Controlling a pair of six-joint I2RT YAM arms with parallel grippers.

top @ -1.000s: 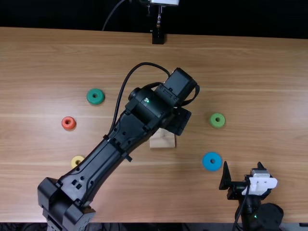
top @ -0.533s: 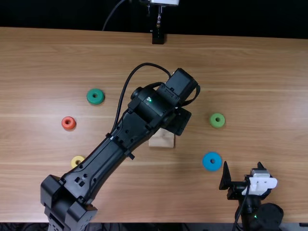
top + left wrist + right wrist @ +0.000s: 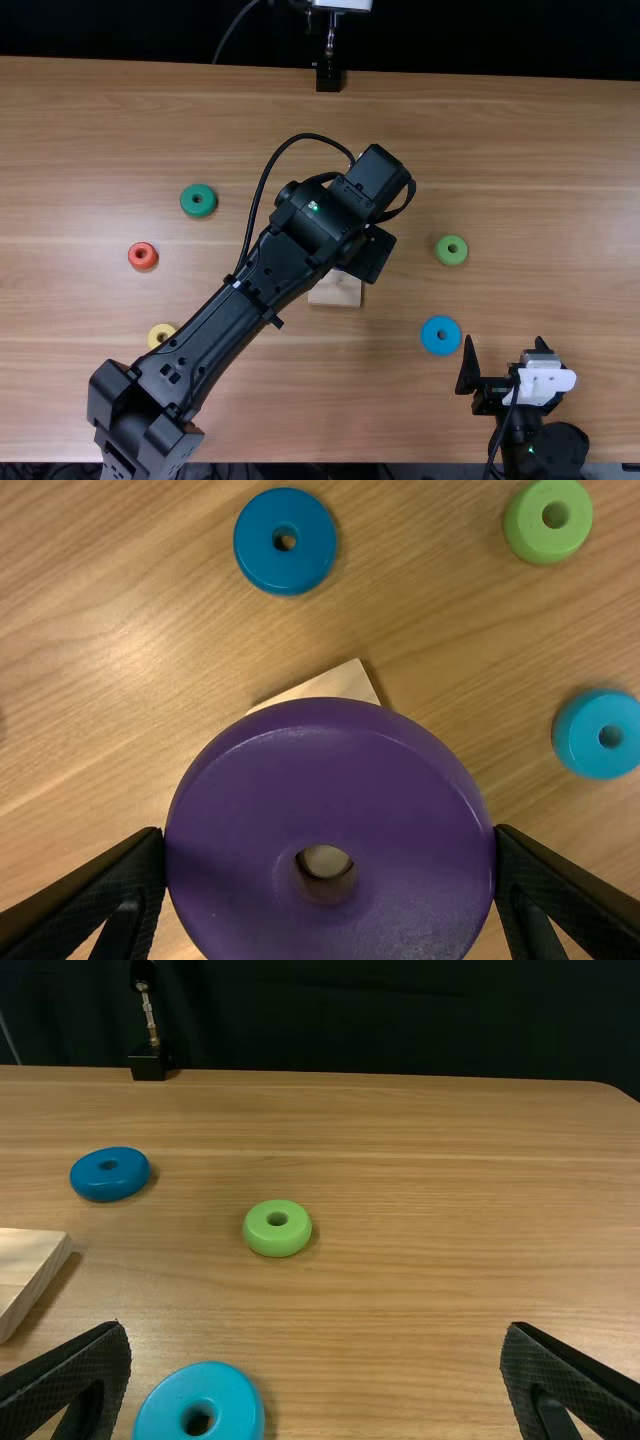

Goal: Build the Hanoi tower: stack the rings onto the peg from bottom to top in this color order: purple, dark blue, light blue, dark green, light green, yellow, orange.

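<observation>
My left gripper (image 3: 368, 252) is over the middle of the table, above the pale wooden base (image 3: 336, 290). In the left wrist view the left gripper (image 3: 330, 855) is shut on the purple ring (image 3: 330, 750); the base (image 3: 345, 683) lies partly behind it, and a pale round shape shows through the ring's hole. The right gripper (image 3: 507, 345) stands open at the lower right, near the light blue ring (image 3: 441, 335); in the right wrist view nothing is between the fingers of the right gripper (image 3: 315, 1335).
Dark green (image 3: 198, 200), orange (image 3: 142, 256) and yellow (image 3: 161, 334) rings lie on the left, the yellow beside the left arm. The light green ring (image 3: 451, 250) is on the right. A dark blue ring (image 3: 110, 1173) lies beyond the base. A black stand (image 3: 328, 76) is at the far edge.
The left arm's elbow has shifted slightly right while its wrist stays nearly in place. The wooden base has slid slightly left. The right arm has kept still.
</observation>
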